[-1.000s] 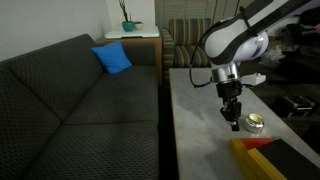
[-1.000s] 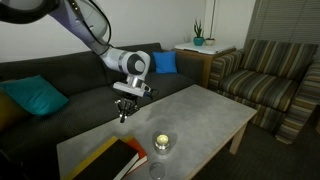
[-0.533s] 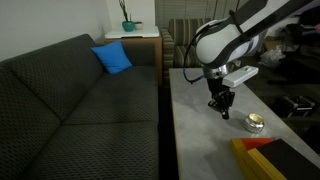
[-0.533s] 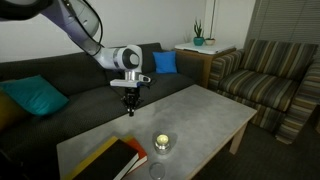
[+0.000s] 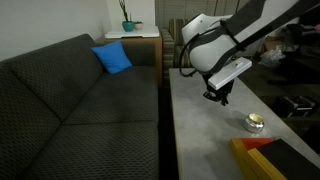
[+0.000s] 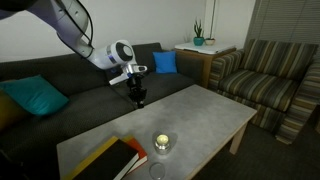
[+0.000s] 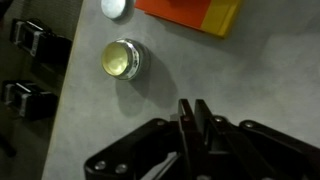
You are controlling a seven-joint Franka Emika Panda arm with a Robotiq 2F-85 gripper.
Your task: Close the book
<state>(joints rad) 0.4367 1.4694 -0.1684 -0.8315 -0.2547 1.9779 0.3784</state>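
Gripper: the gripper (image 5: pixel 218 97) hangs over the grey table (image 5: pixel 195 135) on the sofa side of the tin (image 5: pixel 256 124); the wrist view shows its fingers (image 7: pixel 188 128) slightly apart, pinching nothing.
Book: the book (image 5: pixel 258 160) lies flat on the table with the tin off to one side, well apart from the gripper.
Heading: in an exterior view the book (image 6: pixel 112 160) runs lengthwise away from the tin (image 6: pixel 161 143), one short end with the red part turned to it; the other end is cut by the frame.
Wrist view: an orange-yellow corner of the book (image 7: pixel 190 12) shows just beyond the tin (image 7: pixel 122 59).
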